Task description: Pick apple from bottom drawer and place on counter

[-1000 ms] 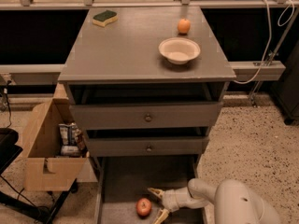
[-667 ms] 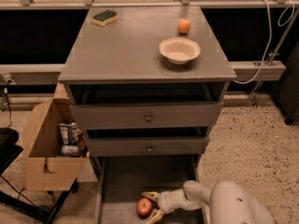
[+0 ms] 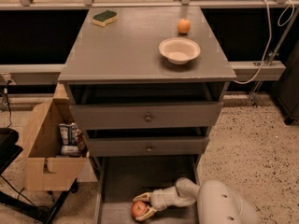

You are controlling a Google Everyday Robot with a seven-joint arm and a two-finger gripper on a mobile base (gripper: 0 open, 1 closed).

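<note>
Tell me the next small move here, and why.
Probably close the end effector on the apple: its fingers appear spread on either side of the fruit, low in the open bottom drawer, so a grasp should come before any lift toward the counter.

gripper [image 3: 143, 205]: at the apple [image 3: 137, 210], below the front edge of the counter [image 3: 131, 55]; grip unclear
bottom drawer [image 3: 140, 178]: front end cut off by picture's lower edge
arm [image 3: 222, 204]: cut off likewise
cardboard box [image 3: 42, 171]: contents too small to identify
</note>
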